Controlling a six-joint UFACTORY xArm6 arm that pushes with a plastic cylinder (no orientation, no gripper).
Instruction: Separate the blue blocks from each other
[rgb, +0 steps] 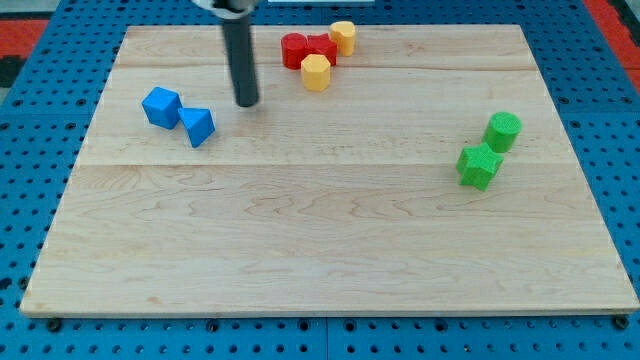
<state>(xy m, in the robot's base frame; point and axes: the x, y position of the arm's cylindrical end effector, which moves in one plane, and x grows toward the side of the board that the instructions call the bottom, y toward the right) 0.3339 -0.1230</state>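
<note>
my tip (247, 102) right of, apart from blue triangular block (198, 126) | blue cube (161, 106) touching it | no claw

The board (330, 230) under my tip (247, 103) was pale wood, planks joined edge to edge, with fine grain and a smooth, satiny finish. My rod looked like dark, smooth material with a faint sheen along its length; metal or plastic could not be told.

Just to the view's left of my tip, the blue cube (160, 106) and the blue wedge-like block (198, 126) looked like matt painted or plastic pieces. The red blocks (300, 48), two yellow blocks (316, 71) and green blocks (480, 165) on the view's right had the same even, low-gloss surface. Around the board lay blue perforated sheet (40, 200), slightly shiny.
</note>
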